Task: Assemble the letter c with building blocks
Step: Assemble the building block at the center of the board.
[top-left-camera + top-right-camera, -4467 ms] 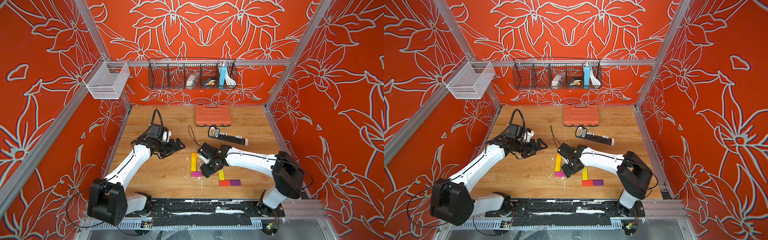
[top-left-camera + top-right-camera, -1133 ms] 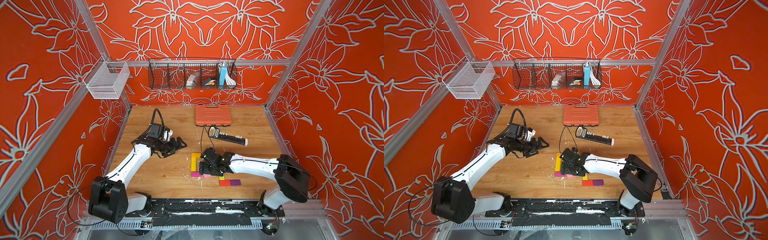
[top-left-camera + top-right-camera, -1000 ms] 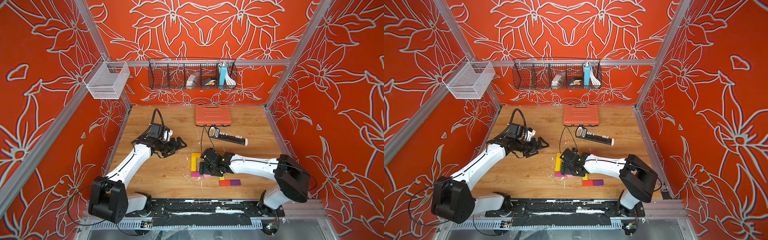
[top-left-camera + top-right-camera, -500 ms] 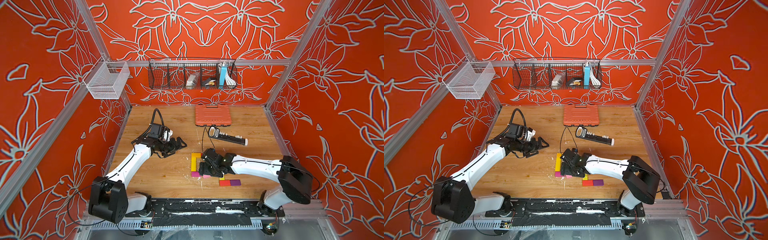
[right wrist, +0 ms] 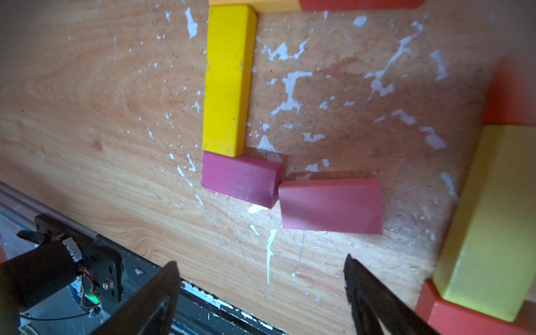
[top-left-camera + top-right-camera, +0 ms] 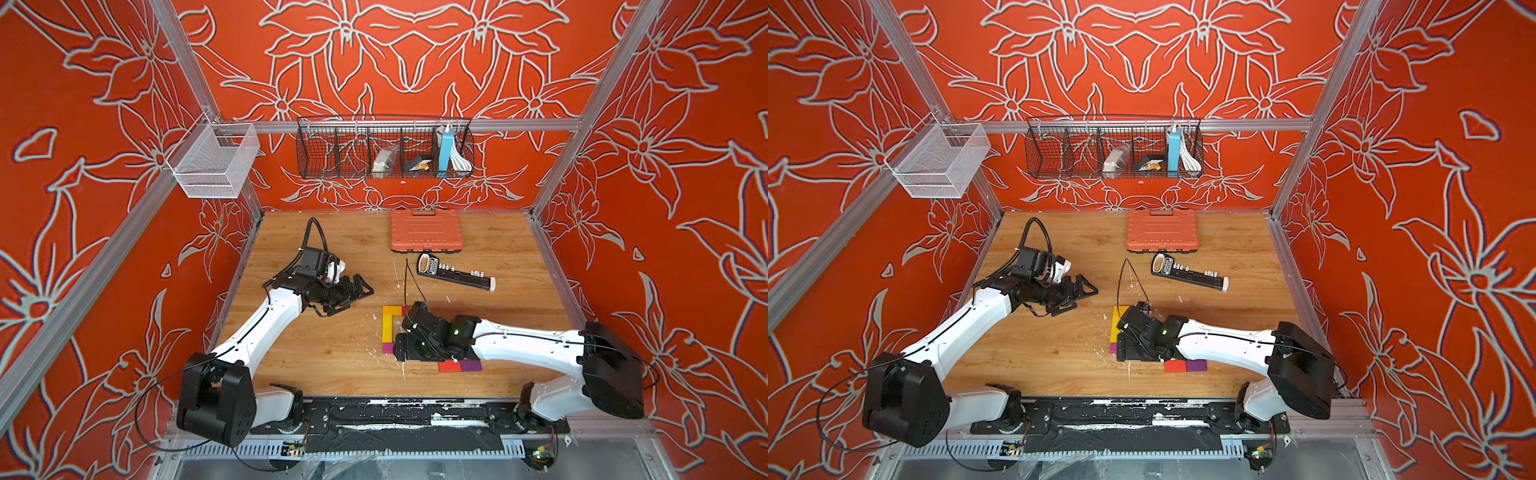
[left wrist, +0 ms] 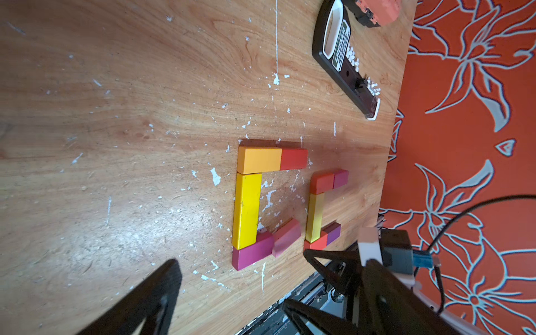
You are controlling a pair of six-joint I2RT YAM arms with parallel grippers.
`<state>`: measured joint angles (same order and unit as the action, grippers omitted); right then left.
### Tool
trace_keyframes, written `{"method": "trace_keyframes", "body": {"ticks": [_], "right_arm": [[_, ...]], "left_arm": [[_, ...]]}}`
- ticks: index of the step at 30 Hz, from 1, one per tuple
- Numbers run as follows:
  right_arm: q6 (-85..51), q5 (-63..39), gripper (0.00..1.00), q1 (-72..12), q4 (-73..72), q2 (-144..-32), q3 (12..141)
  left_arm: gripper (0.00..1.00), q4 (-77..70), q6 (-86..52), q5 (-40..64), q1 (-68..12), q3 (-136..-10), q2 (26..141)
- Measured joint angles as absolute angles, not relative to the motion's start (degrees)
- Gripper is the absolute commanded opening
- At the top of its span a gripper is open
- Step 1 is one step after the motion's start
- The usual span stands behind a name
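Two groups of building blocks lie mid-table. The larger has an orange block and a red block, a long yellow block, a magenta block and a pink block lying askew, touching the magenta one at a corner. A smaller C stands beside it: red, magenta, yellow, red, purple. My right gripper hangs open and empty over bare wood just in front of the pink block. My left gripper is open and empty, left of the blocks.
An orange ribbed case lies at the back. A black bar with white pegs is behind the blocks. A thin black cable rises from my right wrist. The black front rail runs close in front of my right gripper.
A pink block now lies beside the magenta one, where none was 4.5 s ago. In the last second my right gripper has drawn slightly toward the front edge. The left arm is still.
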<state>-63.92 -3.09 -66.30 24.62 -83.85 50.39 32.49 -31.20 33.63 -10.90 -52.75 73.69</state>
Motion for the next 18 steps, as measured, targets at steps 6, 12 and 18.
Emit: {"method": "trace_keyframes", "body": {"ticks": [6,12,18], "right_arm": [[-63.9,-3.3,0.9,-68.3,23.0,-87.6,50.5],[-63.8,-4.0,0.91,-68.8,21.9,-90.6,51.6],[-63.7,-4.1,0.91,-68.8,21.4,-90.8,51.9]], "left_arm": [[0.98,32.5,-31.2,32.9,-10.9,-52.5,73.7],[0.98,32.6,-31.4,32.2,-10.9,-52.5,73.2],[0.98,32.7,-31.6,32.1,-10.9,-52.5,72.5]]}}
